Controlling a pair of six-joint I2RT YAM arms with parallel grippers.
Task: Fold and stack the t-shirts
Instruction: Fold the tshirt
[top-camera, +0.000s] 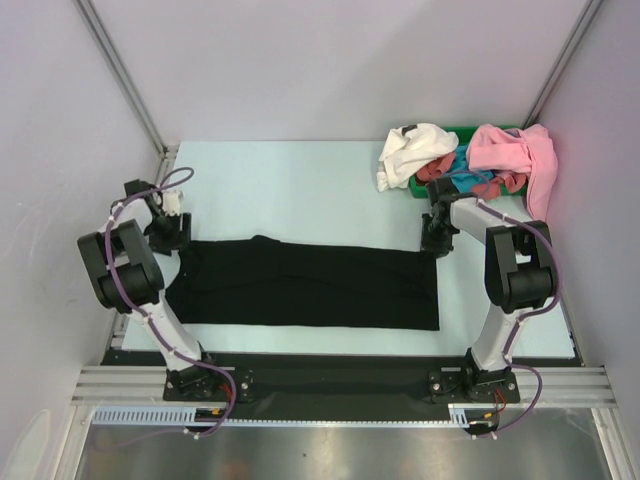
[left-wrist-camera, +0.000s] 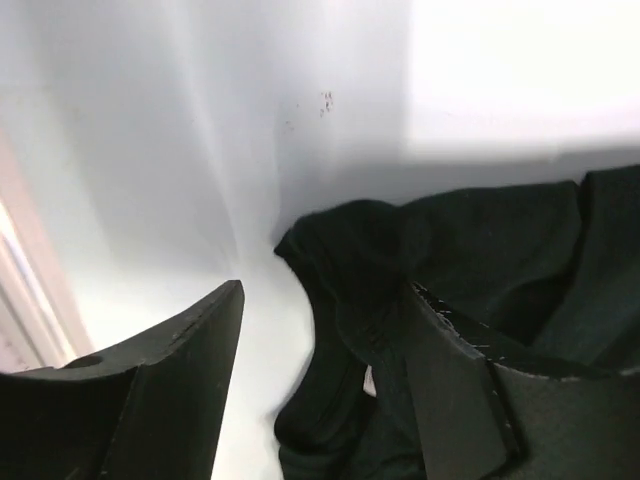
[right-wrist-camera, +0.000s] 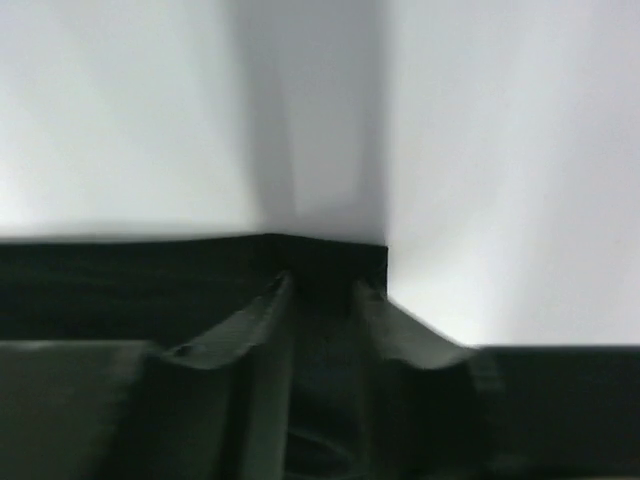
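Observation:
A black t-shirt (top-camera: 300, 285) lies flat as a long folded strip across the near half of the table. My left gripper (top-camera: 172, 232) hovers at its far left corner. In the left wrist view this gripper (left-wrist-camera: 325, 290) is open, with the shirt's rumpled collar end (left-wrist-camera: 480, 240) lying loose between and beyond the fingers. My right gripper (top-camera: 436, 243) is at the far right corner. In the blurred right wrist view its jaws (right-wrist-camera: 322, 282) stand narrowly apart over the shirt's squared corner (right-wrist-camera: 120, 290). White (top-camera: 415, 150), pink (top-camera: 515, 150), teal (top-camera: 467, 180) and red (top-camera: 437, 170) t-shirts are heaped at the back right.
The heap sits in a green bin (top-camera: 420, 190) in the back right corner, close behind my right gripper. Pale walls with metal posts close in the pale table (top-camera: 290, 185) on three sides. A black strip runs along the near edge by the arm bases.

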